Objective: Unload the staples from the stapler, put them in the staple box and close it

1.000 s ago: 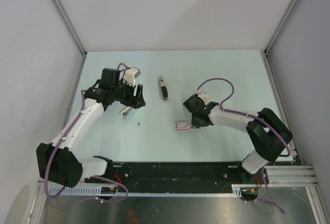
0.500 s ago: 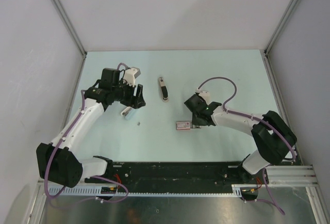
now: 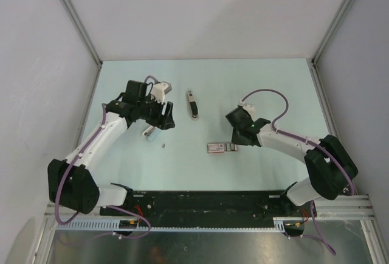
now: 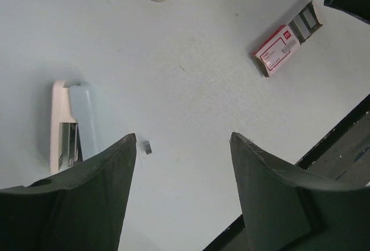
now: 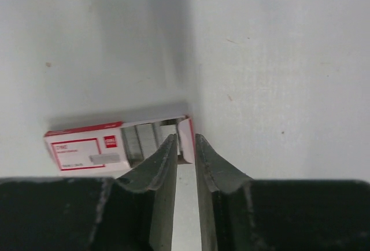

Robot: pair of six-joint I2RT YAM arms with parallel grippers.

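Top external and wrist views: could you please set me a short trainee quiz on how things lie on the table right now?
1. True or false: the left gripper holds the pale blue stapler.
2. Which lies nearest the right gripper? A) dark stapler B) staple box C) pale blue stapler
3. What small thing lies loose on the table beside the pale blue stapler?
Key: 1 false, it is open and empty. 2 B. 3 a small grey staple piece.
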